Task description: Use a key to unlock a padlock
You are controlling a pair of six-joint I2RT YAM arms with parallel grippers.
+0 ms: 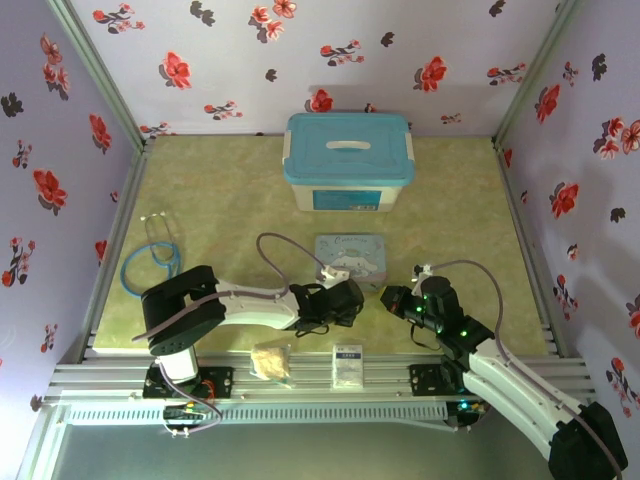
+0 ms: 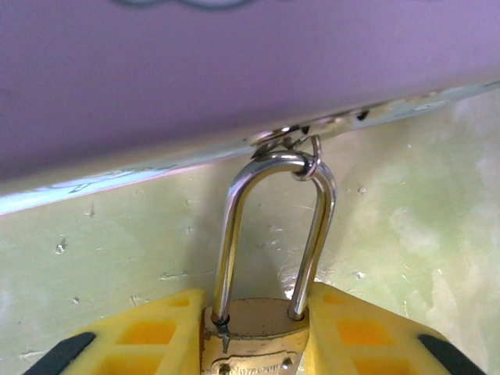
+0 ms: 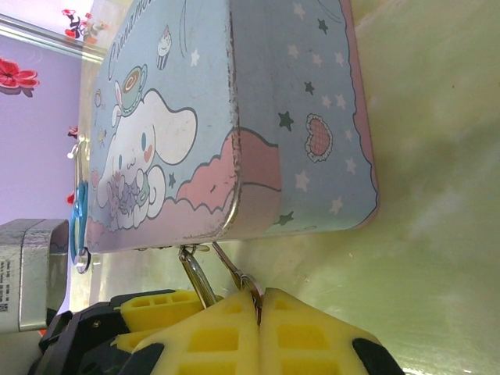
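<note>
Left end effector (image 2: pixel 256 308) gripped the padlock (image 2: pixel 254 322) by its brass body, shackle reaching ahead to the blue tin (image 3: pixel 234 117) on the desk (image 2: pixel 406 219); right end effector (image 3: pixel 258 301) was closed, pads together, just before that tin.

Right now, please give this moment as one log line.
left end effector: shut on padlock | right end effector: shut | padlock: hooked to tin

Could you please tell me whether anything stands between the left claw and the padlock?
Nothing visible does: the padlock body sits between the yellow fingers of the left claw, its shackle hooked through the clasp of the blue tin.
</note>
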